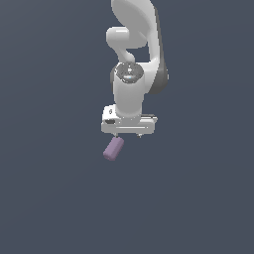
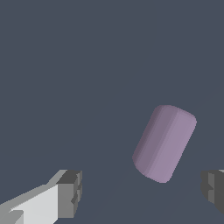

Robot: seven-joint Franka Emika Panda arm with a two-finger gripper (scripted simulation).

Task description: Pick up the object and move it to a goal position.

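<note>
The object is a small lavender cylinder (image 1: 113, 148) lying on its side on the dark grey floor, tilted diagonally. In the wrist view the cylinder (image 2: 164, 143) lies between and beyond my two fingertips. My white gripper (image 1: 128, 135) hangs from the arm just above and slightly to the exterior view's right of the cylinder. Its jaws stand wide apart and hold nothing. In the wrist view the gripper (image 2: 142, 192) shows as one grey fingertip (image 2: 70, 192) and the other fingertip (image 2: 213, 189) at the picture's edge, neither touching the cylinder.
The flat dark grey floor (image 1: 49, 198) spreads around the cylinder in every direction. The white arm (image 1: 134, 44) rises behind the gripper.
</note>
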